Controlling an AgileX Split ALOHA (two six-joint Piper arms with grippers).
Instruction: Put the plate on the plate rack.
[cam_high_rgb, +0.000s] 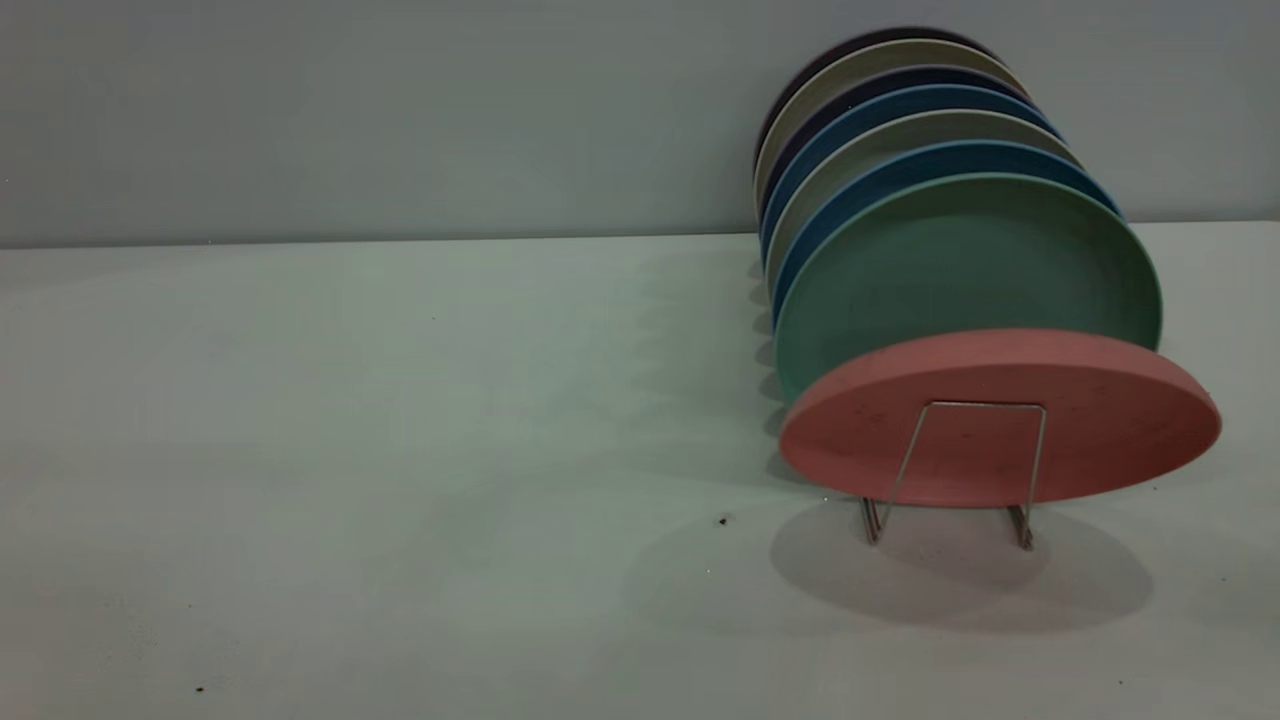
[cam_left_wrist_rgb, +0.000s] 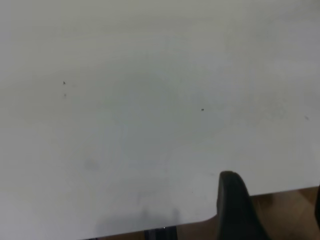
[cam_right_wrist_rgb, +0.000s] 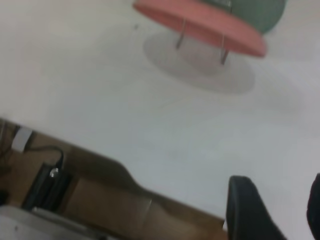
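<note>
Right end effector (cam_right_wrist_rgb: 272, 210) hangs well apart from plate (cam_high_rgb: 1000, 415) on plate rack (cam_high_rgb: 950, 470).

Pink plate (cam_right_wrist_rgb: 200, 25) tilted on rack wires (cam_right_wrist_rgb: 180, 37); green plate (cam_right_wrist_rgb: 260, 12) behind; table (cam_right_wrist_rgb: 125, 110) below.

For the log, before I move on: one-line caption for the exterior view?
Salmon-pink plate lies tilted on the front loop of the wire plate rack, ahead of a teal-green plate; no arms in view.
</note>
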